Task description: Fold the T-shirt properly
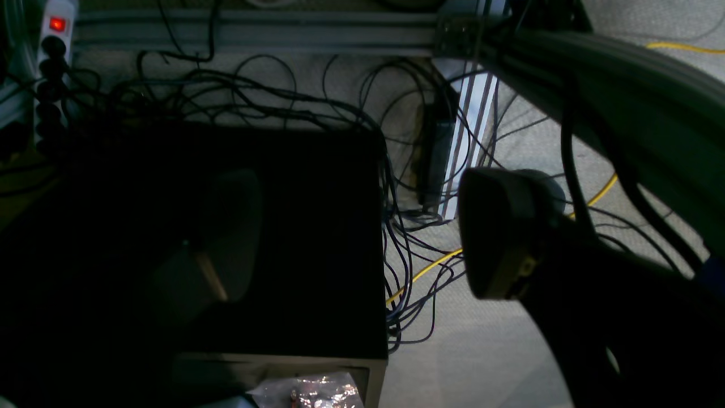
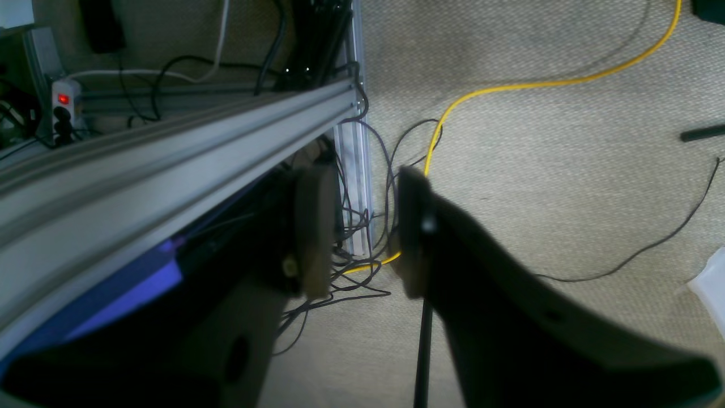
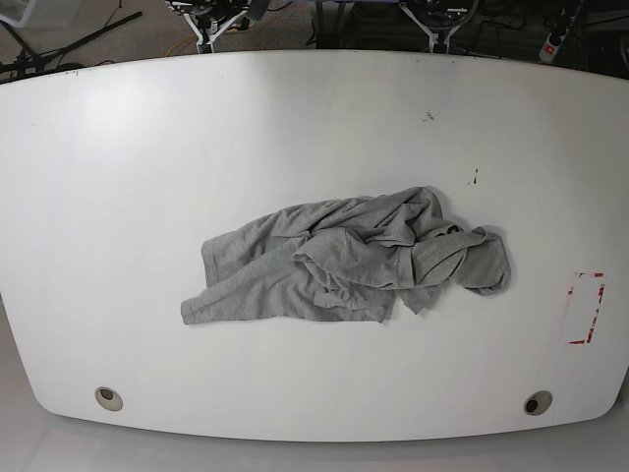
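Note:
The light grey T-shirt point(image 3: 344, 261) lies crumpled in a heap near the middle of the white table point(image 3: 147, 147), bunched thicker at its right end, where a bit of black print point(image 3: 448, 231) shows. Both arms appear at the top edge of the base view. The left wrist view looks down at the floor: my left gripper point(image 1: 362, 238) is open wide, one finger point(image 1: 498, 238) lit and the other dim over a black box, with nothing between them. In the right wrist view my right gripper point(image 2: 362, 232) hangs beside an aluminium rail, open by a narrower gap and empty.
A red tape rectangle point(image 3: 587, 308) marks the table's right side. Two round holes point(image 3: 108, 397) point(image 3: 537, 403) sit near the front edge. Under the wrist cameras are carpet, tangled cables point(image 1: 408, 249), a yellow cable point(image 2: 510, 88), a power strip point(image 1: 54, 34) and frame rails point(image 2: 170, 153).

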